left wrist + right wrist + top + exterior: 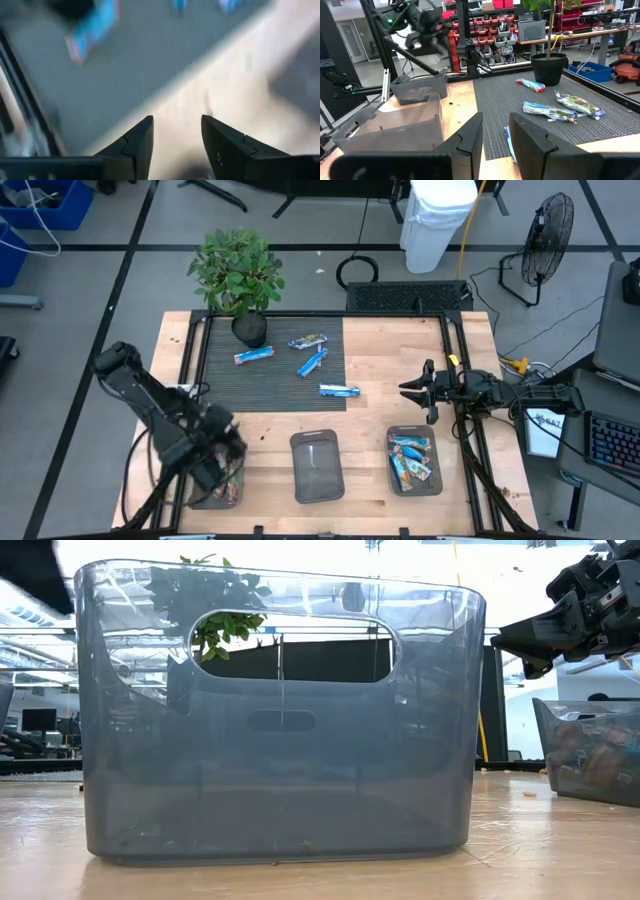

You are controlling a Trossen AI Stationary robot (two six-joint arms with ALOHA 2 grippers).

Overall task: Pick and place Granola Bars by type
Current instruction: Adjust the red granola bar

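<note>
Several blue-and-white granola bars lie flat on the dark ribbed mat: one near the plant pot, one farther back, one in the middle and one at the mat's near right edge. More bars lie in the right bin, and some in the left bin. My left gripper is open and empty above the left bin; its wrist view is blurred. My right gripper is open and empty to the right of the mat, pointing at the bars.
An empty clear bin stands at the near middle and fills the low view. A potted plant stands at the mat's far left corner. Black frame rails border the mat. Bare wood lies right of the mat.
</note>
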